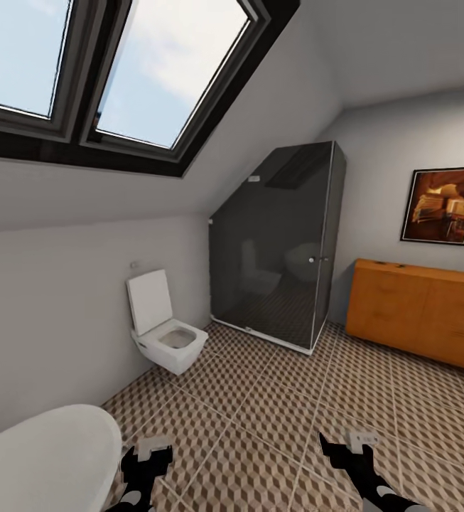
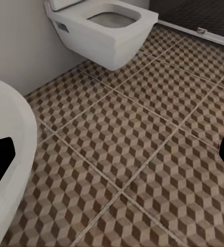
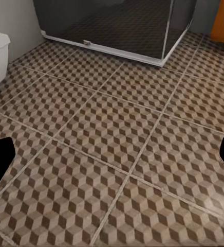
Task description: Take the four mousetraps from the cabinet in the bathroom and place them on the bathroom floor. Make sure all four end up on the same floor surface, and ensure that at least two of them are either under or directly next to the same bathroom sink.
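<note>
Both my arms hang low in front of me, forearms reaching forward over the bathroom floor [image 1: 274,412], wrists tipped down toward the tiles. My left gripper [image 1: 146,466] sits just beside the white bathtub [image 1: 40,455]; my right gripper [image 1: 349,451] is out over bare tile, well apart from the left.

The cabinet [image 1: 420,313] stands against the far wall on my right, beneath a framed picture [image 1: 443,206]. Its long axis runs along that wall, drawer fronts facing the room. A few small specks rest on its flat top, too small for me to identify.

In each wrist view my fingertips show only as dark tips at opposite edges, spread wide, with nothing between them and touching nothing. The wall-hung toilet [image 2: 104,28] is ahead of my left gripper, the dark glass shower enclosure [image 3: 112,23] ahead of my right.
</note>
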Robot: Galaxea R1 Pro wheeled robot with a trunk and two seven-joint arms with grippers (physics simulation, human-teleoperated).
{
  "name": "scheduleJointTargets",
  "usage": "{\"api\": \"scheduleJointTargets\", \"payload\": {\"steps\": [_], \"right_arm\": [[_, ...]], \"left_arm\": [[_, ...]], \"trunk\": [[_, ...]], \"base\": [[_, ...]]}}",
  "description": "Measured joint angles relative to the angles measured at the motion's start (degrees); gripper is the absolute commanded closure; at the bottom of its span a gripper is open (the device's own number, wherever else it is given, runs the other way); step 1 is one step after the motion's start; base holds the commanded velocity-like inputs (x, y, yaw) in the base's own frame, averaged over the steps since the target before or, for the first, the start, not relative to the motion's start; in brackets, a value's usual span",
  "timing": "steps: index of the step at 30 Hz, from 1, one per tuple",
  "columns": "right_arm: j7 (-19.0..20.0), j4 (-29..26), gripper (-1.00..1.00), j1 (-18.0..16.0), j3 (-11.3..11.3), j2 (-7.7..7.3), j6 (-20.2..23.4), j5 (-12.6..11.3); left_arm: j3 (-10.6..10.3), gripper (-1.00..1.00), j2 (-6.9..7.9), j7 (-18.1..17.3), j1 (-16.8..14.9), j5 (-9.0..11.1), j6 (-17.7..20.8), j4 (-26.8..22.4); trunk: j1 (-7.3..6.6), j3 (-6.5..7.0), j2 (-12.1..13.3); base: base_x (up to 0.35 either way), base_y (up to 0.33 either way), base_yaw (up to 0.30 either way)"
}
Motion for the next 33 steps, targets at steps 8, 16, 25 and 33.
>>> {"api": "scheduleJointTargets", "payload": {"steps": [8, 16, 25, 33], "right_arm": [[0.0, 0.0, -1.00, 0.0, 0.0, 0.01, 0.0, 0.0], [0.0, 0.0, -1.00, 0.0, 0.0, -0.04, 0.0, 0.0], [0.0, 0.0, -1.00, 0.0, 0.0, -0.02, 0.0, 0.0], [0.0, 0.0, -1.00, 0.0, 0.0, -0.01, 0.0, 0.0]], "left_arm": [[0.0, -1.00, 0.01, 0.0, 0.0, 0.0, 0.0, 0.0], [0.0, -1.00, 0.00, 0.0, 0.0, 0.0, 0.0, 0.0], [0.0, -1.00, 0.05, 0.0, 0.0, 0.0, 0.0, 0.0], [0.0, -1.00, 0.07, 0.0, 0.0, 0.0, 0.0, 0.0]], "trunk": [[0.00, -0.37, 0.0], [0.00, -0.80, 0.0], [0.00, -1.26, 0.0], [0.00, -1.66, 0.0]], "base": [[0.000, 0.000, -0.268], [0.000, 0.000, -0.267], [0.000, 0.000, -0.267], [0.000, 0.000, -0.267]]}}
